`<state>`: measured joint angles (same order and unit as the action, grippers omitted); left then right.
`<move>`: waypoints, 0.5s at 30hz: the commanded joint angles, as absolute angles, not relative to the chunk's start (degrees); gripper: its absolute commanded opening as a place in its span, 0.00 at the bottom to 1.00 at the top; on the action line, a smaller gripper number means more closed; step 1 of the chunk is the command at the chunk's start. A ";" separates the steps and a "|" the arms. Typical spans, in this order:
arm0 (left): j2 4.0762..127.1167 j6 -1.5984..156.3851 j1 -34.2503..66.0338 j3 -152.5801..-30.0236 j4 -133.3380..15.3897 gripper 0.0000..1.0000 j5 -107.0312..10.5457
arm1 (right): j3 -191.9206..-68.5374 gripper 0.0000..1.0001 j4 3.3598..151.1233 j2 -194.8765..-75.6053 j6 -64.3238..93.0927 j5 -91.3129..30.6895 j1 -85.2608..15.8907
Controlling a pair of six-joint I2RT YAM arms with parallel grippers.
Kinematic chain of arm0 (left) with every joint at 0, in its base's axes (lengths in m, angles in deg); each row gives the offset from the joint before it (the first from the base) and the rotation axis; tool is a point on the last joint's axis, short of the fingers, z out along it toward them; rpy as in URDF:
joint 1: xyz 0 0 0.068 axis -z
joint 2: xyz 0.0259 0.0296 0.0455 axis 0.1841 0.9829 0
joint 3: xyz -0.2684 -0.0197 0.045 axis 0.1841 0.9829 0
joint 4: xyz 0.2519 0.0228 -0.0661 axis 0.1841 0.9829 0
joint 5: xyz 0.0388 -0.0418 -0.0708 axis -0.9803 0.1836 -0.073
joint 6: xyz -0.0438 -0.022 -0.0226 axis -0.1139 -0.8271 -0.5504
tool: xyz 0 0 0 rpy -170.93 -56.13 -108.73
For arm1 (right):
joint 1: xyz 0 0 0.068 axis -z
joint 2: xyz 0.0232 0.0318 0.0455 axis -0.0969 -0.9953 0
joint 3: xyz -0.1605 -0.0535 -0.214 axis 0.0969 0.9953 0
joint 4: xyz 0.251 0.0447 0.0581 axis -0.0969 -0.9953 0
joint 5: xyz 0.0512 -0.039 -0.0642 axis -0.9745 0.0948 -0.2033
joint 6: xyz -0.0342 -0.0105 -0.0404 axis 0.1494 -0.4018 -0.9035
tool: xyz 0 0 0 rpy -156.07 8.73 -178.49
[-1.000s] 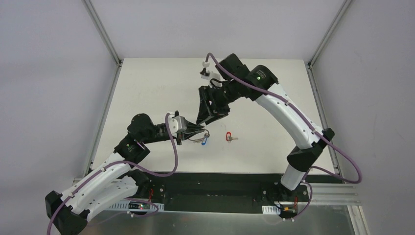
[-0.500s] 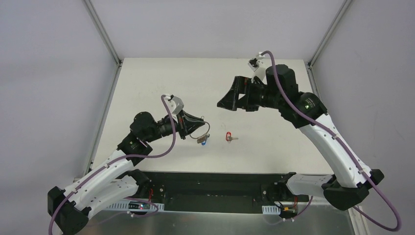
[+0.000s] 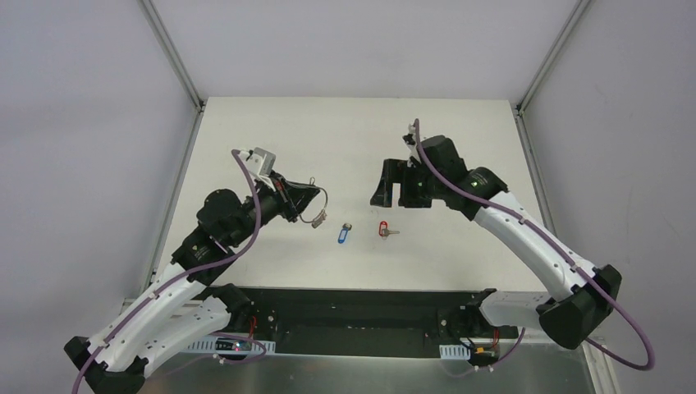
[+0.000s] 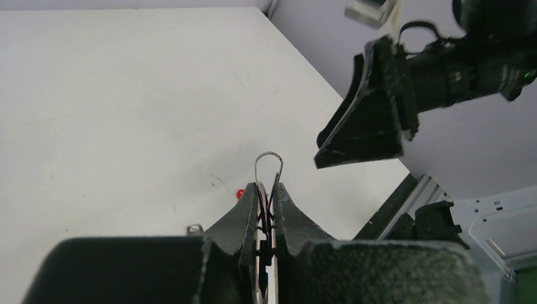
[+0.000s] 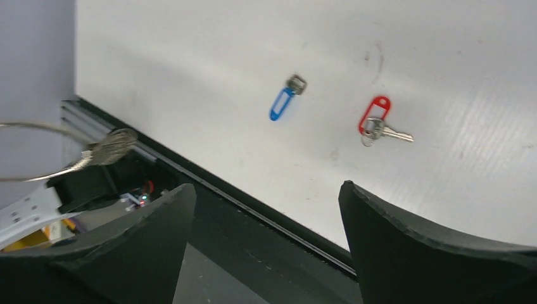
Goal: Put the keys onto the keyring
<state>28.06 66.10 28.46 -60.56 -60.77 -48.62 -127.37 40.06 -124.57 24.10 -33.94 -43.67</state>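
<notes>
Silver keyring [image 3: 314,207] clamped in left gripper [image 3: 307,198]; keys [image 3: 345,235] lie near spread right gripper [image 3: 391,197].

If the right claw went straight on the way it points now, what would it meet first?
Most likely the bare table, close to the blue-headed key and the red-headed key, which lie ahead of the open right claw. Exactly where it lands is unclear.
</notes>
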 commanded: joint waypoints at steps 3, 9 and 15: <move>26.48 62.41 28.94 -64.84 -50.60 0.00 -56.14 | -120.53 0.79 46.01 -129.52 24.92 -26.29 -43.44; 25.33 62.17 28.93 -65.53 -45.16 0.00 -59.24 | -116.21 0.68 49.01 -134.90 25.35 -20.61 -44.13; 24.30 62.58 28.89 -66.06 -43.42 0.00 -58.18 | -112.76 0.59 52.52 -139.29 29.92 -20.32 -45.61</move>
